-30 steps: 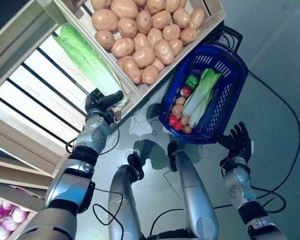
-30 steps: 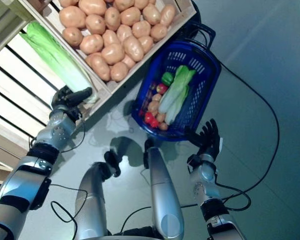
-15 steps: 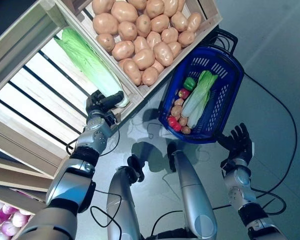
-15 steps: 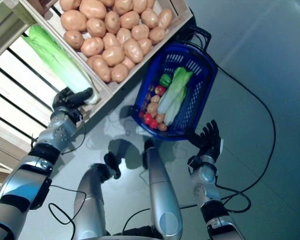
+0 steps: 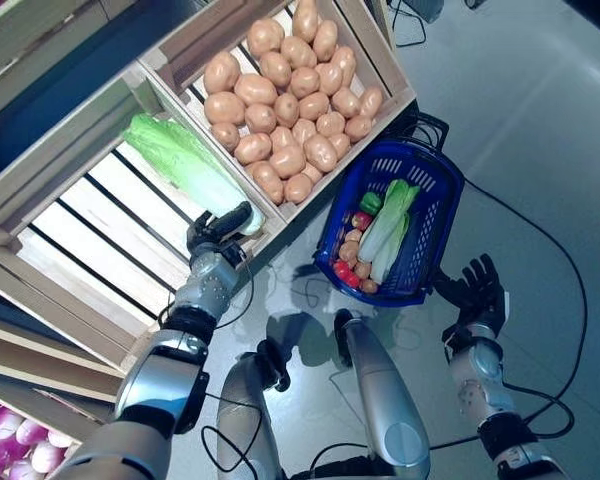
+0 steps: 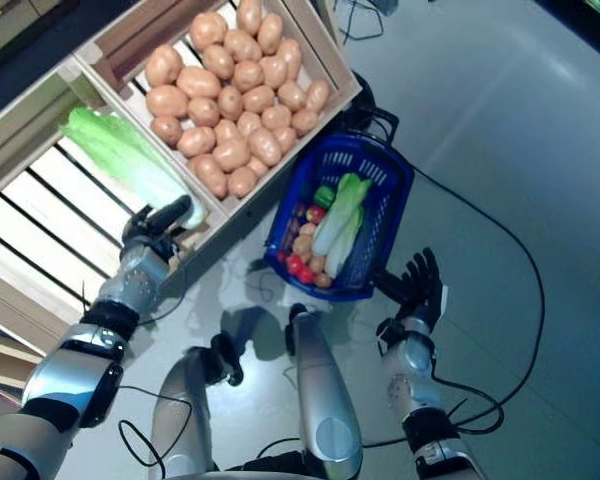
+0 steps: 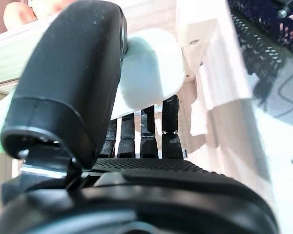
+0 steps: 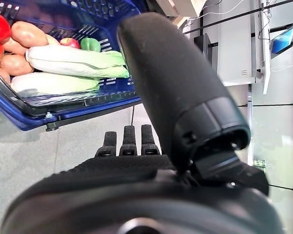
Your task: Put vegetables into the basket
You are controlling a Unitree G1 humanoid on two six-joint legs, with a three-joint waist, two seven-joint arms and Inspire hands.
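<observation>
A long green napa cabbage [image 5: 180, 165] lies in the slatted crate of the wooden stand. My left hand [image 5: 212, 228] is at its white base [image 7: 151, 68], with the thumb [image 7: 73, 78] over it and the fingers under it, pinching it. The blue basket [image 5: 442, 235] stands on the floor below the stand. It holds pale leafy cabbages [image 5: 385, 225], a green pepper [image 5: 371, 203], potatoes [image 5: 352, 245] and red round vegetables [image 5: 342, 270]. My right hand [image 5: 477, 290] is open beside the basket's near rim [image 8: 63, 109], fingers straight.
The wooden stand [image 5: 100, 120] with its crates takes up the left and top of the eye views; its front edge runs right by the basket. Grey floor [image 5: 540, 150] lies to the right of the basket.
The whole picture has shifted, so the camera has moved. My left hand stays at the cabbage's base and my right hand stays beside the basket.
</observation>
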